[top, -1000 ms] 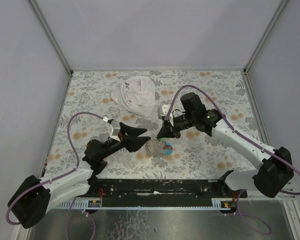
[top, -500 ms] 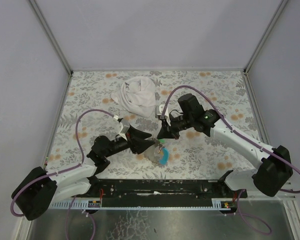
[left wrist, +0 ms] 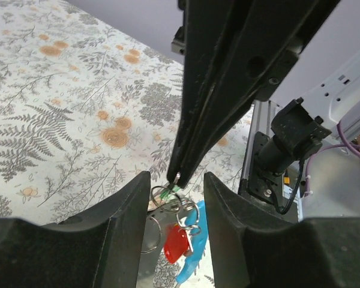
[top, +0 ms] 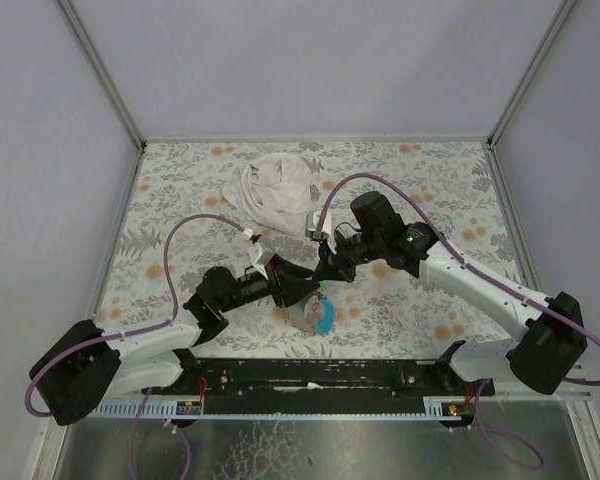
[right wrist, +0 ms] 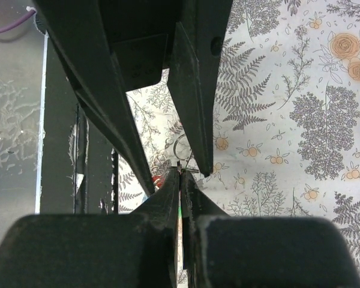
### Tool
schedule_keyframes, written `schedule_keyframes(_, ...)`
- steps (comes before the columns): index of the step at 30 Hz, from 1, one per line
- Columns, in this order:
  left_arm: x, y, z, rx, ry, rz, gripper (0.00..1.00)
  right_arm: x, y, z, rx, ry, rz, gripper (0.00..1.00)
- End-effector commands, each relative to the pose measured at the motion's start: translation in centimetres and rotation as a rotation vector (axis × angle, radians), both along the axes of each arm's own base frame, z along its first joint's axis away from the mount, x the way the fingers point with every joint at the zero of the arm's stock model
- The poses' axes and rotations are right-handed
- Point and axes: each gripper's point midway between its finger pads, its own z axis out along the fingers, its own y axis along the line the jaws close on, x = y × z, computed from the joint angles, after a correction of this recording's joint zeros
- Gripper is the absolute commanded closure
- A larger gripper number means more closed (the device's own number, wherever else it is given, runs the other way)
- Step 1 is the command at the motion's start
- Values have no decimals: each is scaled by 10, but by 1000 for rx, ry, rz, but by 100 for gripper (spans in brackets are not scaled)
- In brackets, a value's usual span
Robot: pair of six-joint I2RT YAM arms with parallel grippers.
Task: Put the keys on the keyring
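A grey-and-orange flower-printed cloth [top: 430, 300] is covering the table, with pale walls closing it in on three sides. Nearest the arm bases, the left gripper [top: 305, 292] is reaching in well above the table with its jaws standing partly apart. It is clamping nothing that I can make out.

In the gap between its fingers [left wrist: 117, 231] the keyring [left wrist: 189, 213], a bunch of thin metal loops, is hanging above the cloth. A small red-headed key [left wrist: 176, 243] and a light-blue plastic piece [left wrist: 191, 264] are hanging just below the loops, toward the wrist. Whether either pad is touching the metal is not clear.

Just beyond those fingertips, the right gripper [top: 324, 280] is coming down from the far side with its jaws pressed together. At its tip it appears to be pinching a tiny green-headed key [left wrist: 165, 192], which is hanging right at the edge of the loops. No yellow key is showing.

Well beyond both hands a crumpled white cloth [top: 275, 195] is lying untouched.

The robot seems to be threading the green key onto the ring. The next move likely calls for the left jaws to narrow and steady a loop. The right hand would then work the key's hole into the split, a fine alignment with little margin.
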Motion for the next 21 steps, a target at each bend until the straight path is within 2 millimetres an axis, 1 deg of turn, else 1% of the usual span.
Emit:
schedule_keyframes(1, 11, 0, -2, 35, -19, 52, 60, 4, 10, 43, 102, -88, -10, 100)
schedule_keyframes(6, 16, 4, -16, 77, -2, 91, 61, 5, 8, 48, 120, -106, -35, 100)
schedule_keyframes(8, 16, 4, -18, 86, -4, 92, 65, 3, 8, 49, 127, -105, -31, 100)
schedule_keyframes(9, 16, 4, -17, 86, -9, 88, 70, 3, 8, 48, 126, -103, -31, 100)
schedule_keyframes(11, 14, 3, -15, 83, -24, 74, 85, 3, 8, 48, 125, -100, -32, 100)
schedule_keyframes(12, 14, 3, -15, 84, -29, 72, 91, 4, 8, 46, 119, -100, -36, 100)
schedule_keyframes(14, 13, 3, -15, 88, -41, 68, 99, 6, 5, 44, 109, -106, -58, 100)
schedule_keyframes(18, 11, 6, -16, 87, -54, 76, 100, 14, -3, 39, 80, -116, -137, 100)
schedule_keyframes(21, 12, 9, -18, 91, -62, 94, 100, 22, -11, 29, 35, -106, -219, 100)
